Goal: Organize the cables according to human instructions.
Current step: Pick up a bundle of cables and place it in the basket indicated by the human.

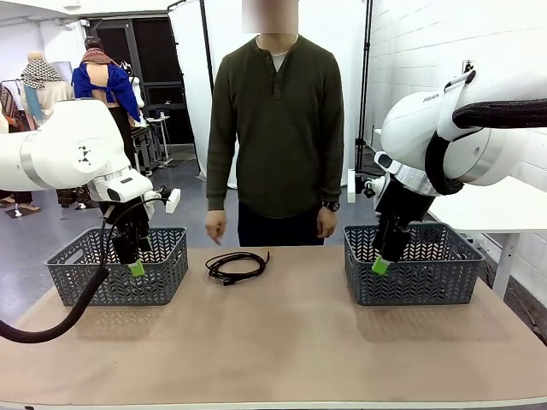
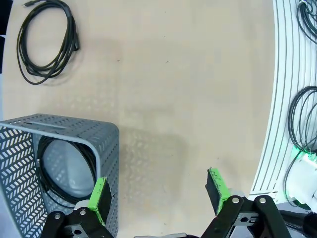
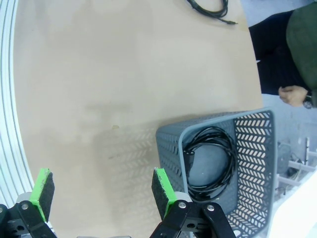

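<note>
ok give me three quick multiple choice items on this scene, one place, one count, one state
1. Where does the loose cable lie? A inside a basket B on the table, before the person C on the floor
2. How many grey baskets stand on the table? A one B two C three
3. The left gripper has its fingers: A apart, empty B shut on a cable C shut on a basket rim
Key: 1B, it rests on bare table; 2B, left basket and right basket; 3A, fingers apart, nothing between.
</note>
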Controlling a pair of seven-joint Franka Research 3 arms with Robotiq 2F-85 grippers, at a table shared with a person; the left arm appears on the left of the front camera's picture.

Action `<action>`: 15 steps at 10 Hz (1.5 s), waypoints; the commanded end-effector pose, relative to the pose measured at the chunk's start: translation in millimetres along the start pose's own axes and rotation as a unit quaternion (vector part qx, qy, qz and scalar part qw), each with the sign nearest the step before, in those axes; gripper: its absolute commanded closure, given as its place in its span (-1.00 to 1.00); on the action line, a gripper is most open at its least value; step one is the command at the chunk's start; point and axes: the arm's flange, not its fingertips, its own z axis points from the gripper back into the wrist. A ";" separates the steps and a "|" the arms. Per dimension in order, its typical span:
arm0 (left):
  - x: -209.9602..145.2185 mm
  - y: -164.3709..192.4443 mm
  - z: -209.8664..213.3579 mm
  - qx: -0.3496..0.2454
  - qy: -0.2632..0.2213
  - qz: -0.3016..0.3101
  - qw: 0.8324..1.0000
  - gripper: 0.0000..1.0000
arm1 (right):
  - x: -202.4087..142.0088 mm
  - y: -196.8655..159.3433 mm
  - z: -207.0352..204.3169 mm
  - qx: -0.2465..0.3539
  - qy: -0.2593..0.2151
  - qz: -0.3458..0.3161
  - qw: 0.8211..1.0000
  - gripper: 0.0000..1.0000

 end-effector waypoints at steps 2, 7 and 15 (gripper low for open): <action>-0.9 -1.6 2.8 0.000 0.001 0.000 1.000 -1.00 | 2.2 -2.5 -0.4 -0.004 0.003 -0.005 1.000 -1.00; -0.9 -1.6 2.8 0.000 0.001 0.000 1.000 -1.00 | 2.2 -2.5 -0.4 -0.004 0.003 -0.005 1.000 -1.00; -0.9 -1.6 2.8 0.000 0.001 0.000 1.000 -1.00 | 2.2 -2.5 -0.4 -0.004 0.003 -0.005 1.000 -1.00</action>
